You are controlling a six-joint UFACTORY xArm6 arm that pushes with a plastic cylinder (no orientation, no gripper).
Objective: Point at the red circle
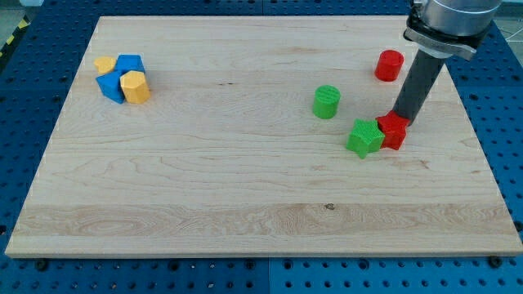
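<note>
The red circle block (389,64) stands near the view's top right of the wooden board (245,196). My tip (400,119) is below it, down near the table just behind and right of a second red block (393,131) of angular shape. That red block touches a green star-like block (364,137) on its left. The dark rod rises up and to the right from the tip, passing just right of the red circle. The tip is well apart from the red circle.
A green circle block (326,101) stands left of the rod. At the view's top left is a cluster: two blue blocks (129,64) (109,86) and two yellow blocks (104,64) (135,86). The blue perforated table (507,122) surrounds the board.
</note>
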